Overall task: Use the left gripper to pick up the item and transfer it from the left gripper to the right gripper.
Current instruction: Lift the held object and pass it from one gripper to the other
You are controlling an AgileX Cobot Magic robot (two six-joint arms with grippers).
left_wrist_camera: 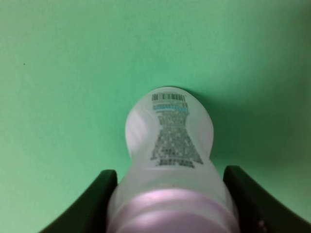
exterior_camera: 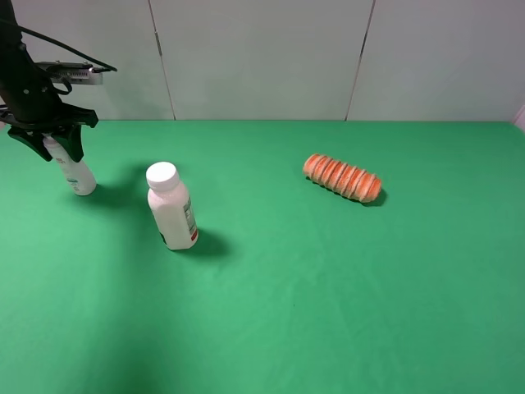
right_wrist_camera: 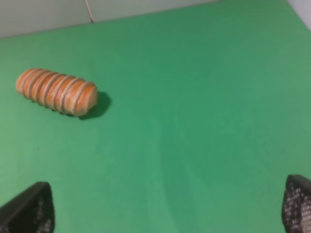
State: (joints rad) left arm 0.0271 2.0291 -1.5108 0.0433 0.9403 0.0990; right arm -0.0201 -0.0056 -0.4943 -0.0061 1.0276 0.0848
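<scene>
Bearing barcode, illegible print, slim bottle

Bare green table across the whole lower half and right edge of the high view. At centre left, blocked by an upright stout white bottle; right of centre in the upper half, by an orange ridged bread roll lying slantwise. Broad open lane between those two. Crowded at the upper left: left tool clamped on the slim white bottle, a gap of bare table off to the stout bottle. Closed off along the top by a pale wall. Between the spread fingers of the right tool, only bare table.
</scene>
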